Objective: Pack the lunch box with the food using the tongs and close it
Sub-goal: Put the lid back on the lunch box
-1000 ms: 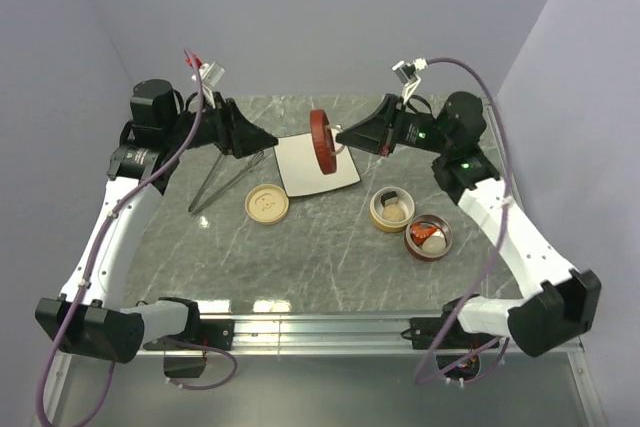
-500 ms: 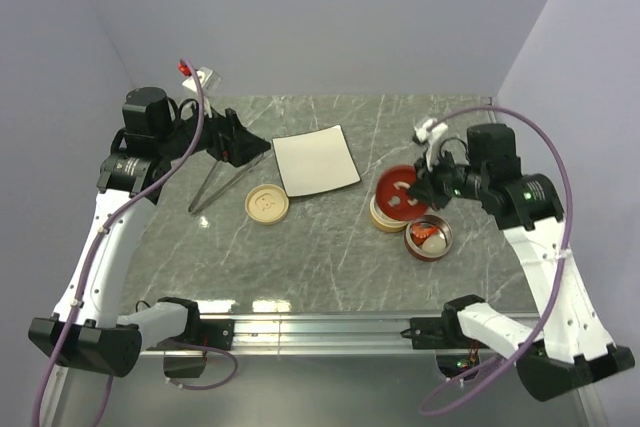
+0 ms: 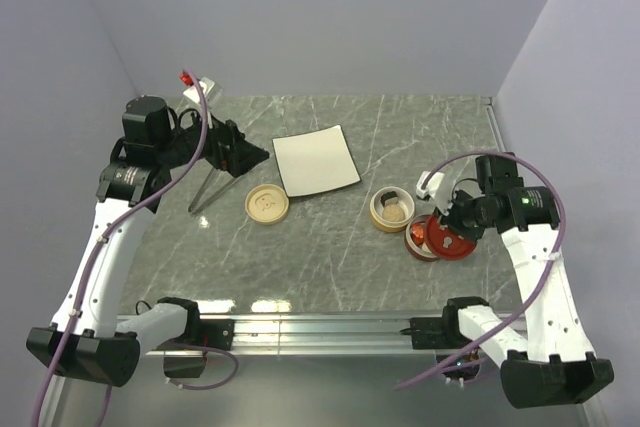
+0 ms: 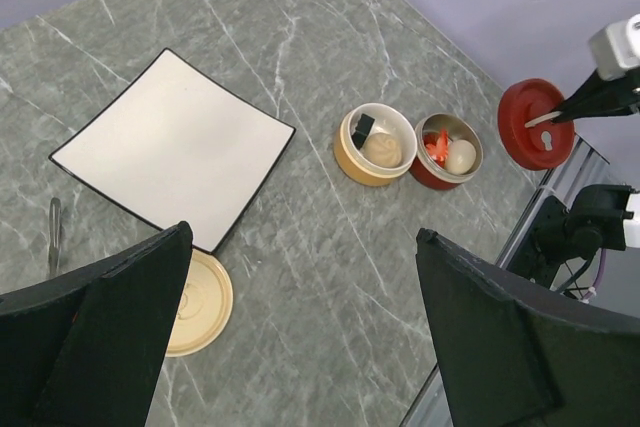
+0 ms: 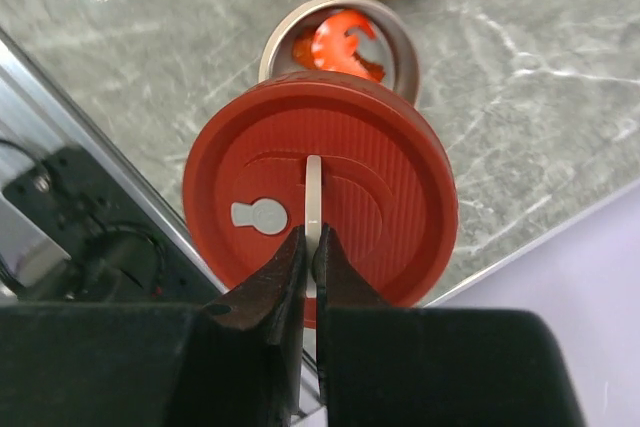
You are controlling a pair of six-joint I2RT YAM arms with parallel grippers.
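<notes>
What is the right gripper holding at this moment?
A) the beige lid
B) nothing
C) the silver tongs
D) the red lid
D: in the right wrist view, the right gripper is shut on the thin white tab in the middle of the red lid.
</notes>
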